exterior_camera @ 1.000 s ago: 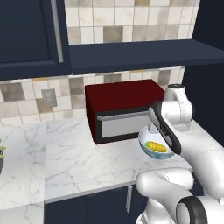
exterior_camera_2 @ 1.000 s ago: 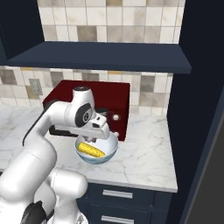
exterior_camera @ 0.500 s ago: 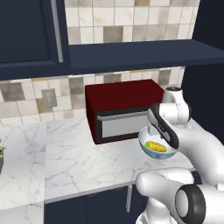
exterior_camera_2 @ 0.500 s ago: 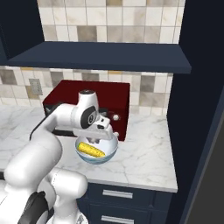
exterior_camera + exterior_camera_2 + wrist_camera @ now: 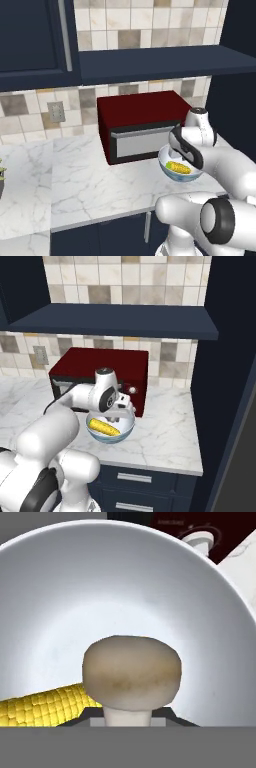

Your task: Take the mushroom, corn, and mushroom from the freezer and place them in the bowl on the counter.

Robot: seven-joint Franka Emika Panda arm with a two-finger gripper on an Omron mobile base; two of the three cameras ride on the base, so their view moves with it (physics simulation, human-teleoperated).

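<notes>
Mushroom held in the jaws by its pale stem, tan cap uppermost in the hand view, hanging directly over the whitish inside of the bowl. Jaws closed on the stem; their tips are hidden under the cap, so contact is read from the stem sitting between them at the bottom of that view.

Corn already lies in the bowl, low against the wall, just beside and behind the mushroom cap. Same cob shows yellow in the bowl from the left base view, corn, and from the right, corn.

Bowl stands on the bench, close to its front edge, just in front of the dark red microwave. Right edge of the bench well apart. Gripper sits low over the bowl rim.

Handling, as judged: mushroom looks light, soft and easily bruised; cap round and smooth, likely to slip or crush if pinched. Stem is the firmer, narrower part, so the present hold seems the sound one, gentle pressure only. Once let go it should roll a little and settle against the corn. Corn looks stiffer and heavier, ridged surface, best taken across its middle.

A second mushroom cannot be made out in the bowl.
</notes>
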